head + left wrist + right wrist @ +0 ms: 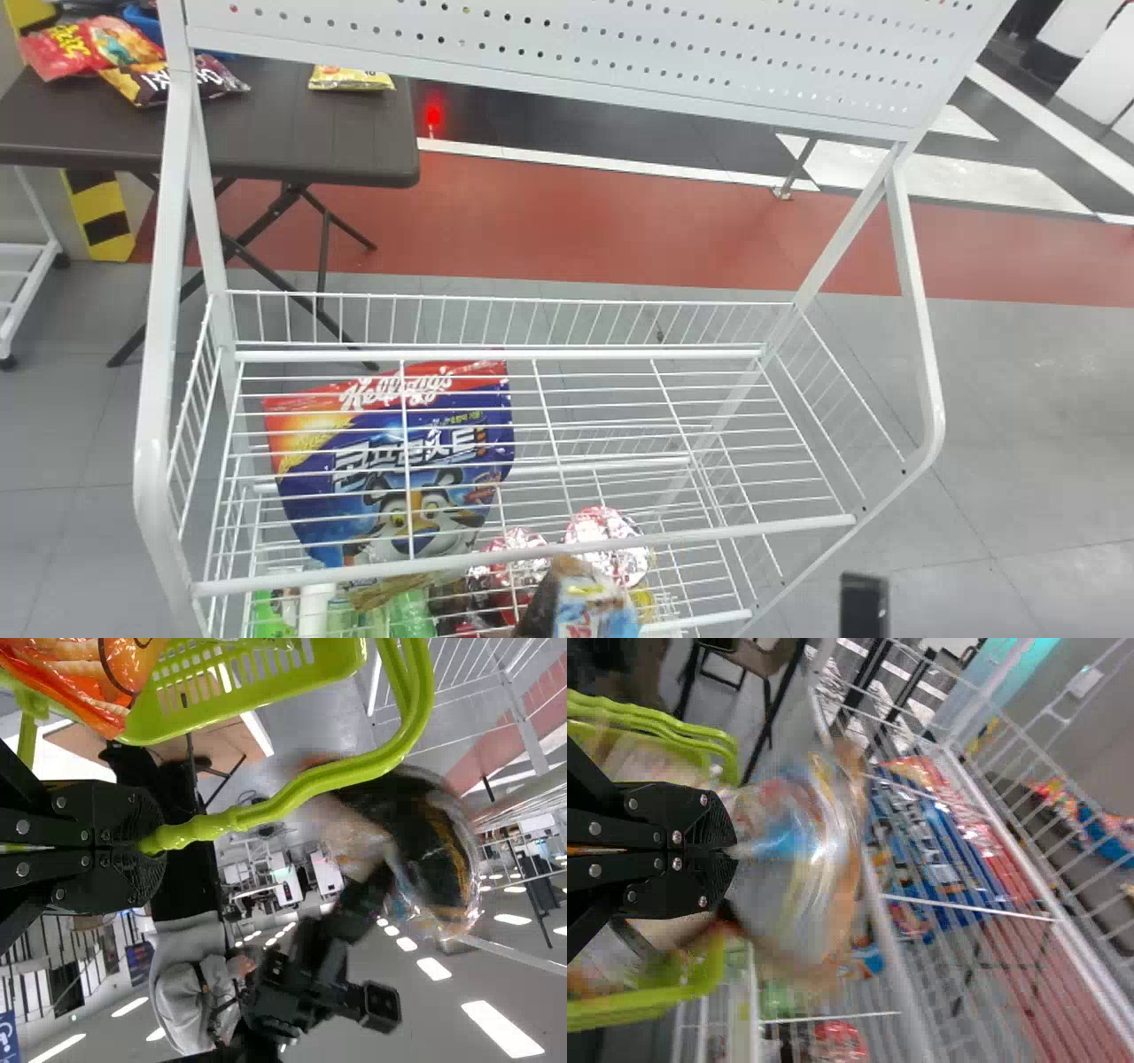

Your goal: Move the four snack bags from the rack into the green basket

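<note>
Grey floor [1019,425] with a red strip [620,221], dark surface [292,133] at back carrying other snack packs. Task bag [802,859] is at the right claw [726,850], which is clamped on a pinched end of it; head view has it at the bottom edge, over the near side of the rack [620,354]. Left claw [146,846] is closed around the handle [279,804] of the basket [341,656], an orange bag [71,678] already inside. Held bag: likely light, soft, puffed with air, loose contents shifting and pulling it down from the grip. Film is shiny, probably slippery, so best hold is the flat end seam, well in, square across; squeezing the plump middle could crush the snacks or pop it. Pinched at one end it may swing and twist, so a slow pass and a low release over the basket seem right. Basket: thin glossy green plastic, slotted walls, rounded rim, slim wavy handle; likely stiff but apt to tilt when hung from the handle. Rack: thin white-coated wire, hard, open gaps that could snag a bag corner. Big blue bag [416,478], seen through the wires: wide, flattish, glossy, probably floppier and heavier; can't tell if it counts among the four. Foil-like round tops [607,536] nearby: crinkled, silvery, look stiffer.
</note>
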You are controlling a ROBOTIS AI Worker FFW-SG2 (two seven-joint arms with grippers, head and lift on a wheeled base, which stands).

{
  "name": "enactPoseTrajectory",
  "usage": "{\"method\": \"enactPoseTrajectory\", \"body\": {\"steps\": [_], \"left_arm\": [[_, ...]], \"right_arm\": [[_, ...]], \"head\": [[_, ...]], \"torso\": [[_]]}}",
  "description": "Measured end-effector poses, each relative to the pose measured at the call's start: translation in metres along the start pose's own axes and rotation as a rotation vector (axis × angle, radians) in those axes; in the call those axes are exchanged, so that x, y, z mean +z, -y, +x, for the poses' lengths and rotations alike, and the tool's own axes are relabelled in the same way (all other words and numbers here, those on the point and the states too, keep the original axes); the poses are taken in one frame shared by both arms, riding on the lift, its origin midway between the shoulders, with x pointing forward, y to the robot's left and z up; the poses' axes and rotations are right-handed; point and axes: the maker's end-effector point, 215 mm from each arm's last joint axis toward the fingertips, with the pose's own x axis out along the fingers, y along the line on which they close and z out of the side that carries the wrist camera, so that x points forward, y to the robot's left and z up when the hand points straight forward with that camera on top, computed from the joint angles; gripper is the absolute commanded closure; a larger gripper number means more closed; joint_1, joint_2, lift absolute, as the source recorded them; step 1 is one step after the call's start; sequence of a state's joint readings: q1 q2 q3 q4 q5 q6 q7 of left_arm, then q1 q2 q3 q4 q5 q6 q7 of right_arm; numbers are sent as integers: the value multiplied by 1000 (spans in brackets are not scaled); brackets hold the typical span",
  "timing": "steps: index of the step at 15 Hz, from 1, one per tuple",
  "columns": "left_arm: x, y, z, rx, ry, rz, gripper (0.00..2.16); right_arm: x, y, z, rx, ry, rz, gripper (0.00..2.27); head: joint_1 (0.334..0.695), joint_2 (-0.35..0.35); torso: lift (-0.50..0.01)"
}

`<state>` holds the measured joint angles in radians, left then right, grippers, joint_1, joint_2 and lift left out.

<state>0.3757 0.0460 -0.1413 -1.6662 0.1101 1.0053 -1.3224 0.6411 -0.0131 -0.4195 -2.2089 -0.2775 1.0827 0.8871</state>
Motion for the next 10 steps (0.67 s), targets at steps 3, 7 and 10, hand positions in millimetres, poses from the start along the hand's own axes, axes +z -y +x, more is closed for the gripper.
{"method": "enactPoseTrajectory", "body": {"steps": [3, 7, 10], "left_arm": [[0, 0, 1, -4, 0, -1, 1787], [-3, 2, 0, -5, 3, -4, 1787], [-3, 2, -1, -6, 6, -4, 1787]], "right_arm": [[-51, -1, 22, 26, -100, 50, 2125], [-100, 19, 44, -44, -222, 23, 2121], [-121, 38, 49, -129, -284, -10, 12]], "head": [[695, -350], [695, -350], [695, -350]], "torso": [[0], [0], [0]]}}
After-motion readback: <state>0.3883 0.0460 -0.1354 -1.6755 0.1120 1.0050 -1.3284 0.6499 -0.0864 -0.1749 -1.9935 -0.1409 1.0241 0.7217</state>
